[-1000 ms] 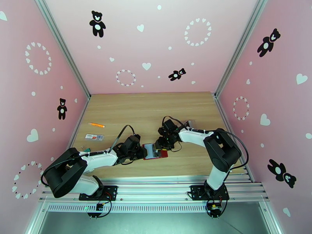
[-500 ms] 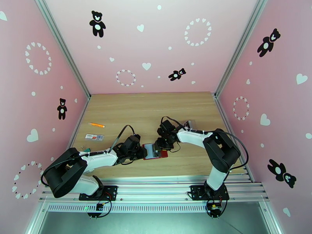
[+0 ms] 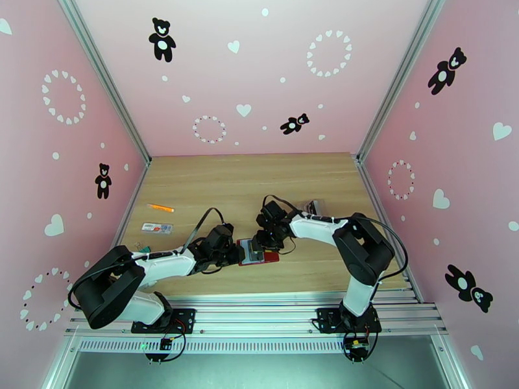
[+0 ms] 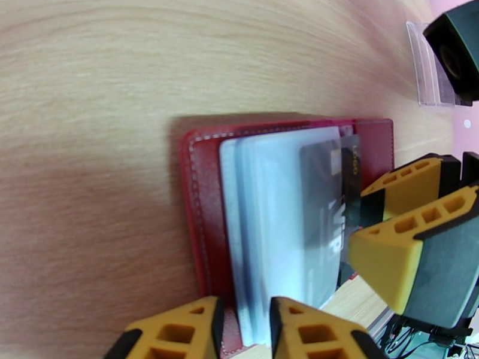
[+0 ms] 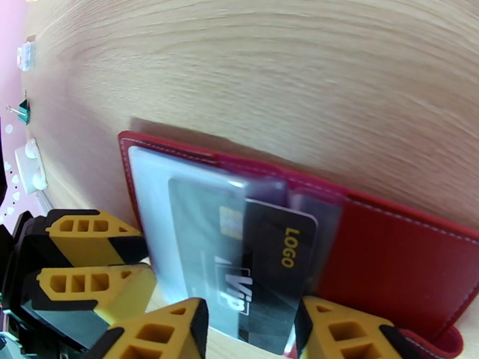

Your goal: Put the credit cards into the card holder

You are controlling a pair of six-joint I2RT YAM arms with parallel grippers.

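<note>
Pinched in the left gripper (image 4: 245, 321), fingers almost together: the near edge of the dark-red leather-like booklet card holder (image 4: 203, 192), along with its stack of grey transparent sleeves (image 4: 269, 204). Spread open and flat on the pale wooden tabletop (image 4: 120, 67), straight ahead of those fingers. Opposite, the right gripper (image 5: 251, 330), narrowly parted and closed on the side edges of a dark flat credit card (image 5: 269, 258) printed LOGO and VIP. Far half of that card already under a sleeve, near half bare between the fingers. Behind the right gripper, well apart: a clear plastic case (image 4: 428, 73). Well off to the left of the left gripper: an orange pen (image 3: 160, 207) and a white-and-red flat strip (image 3: 157, 227).
</note>
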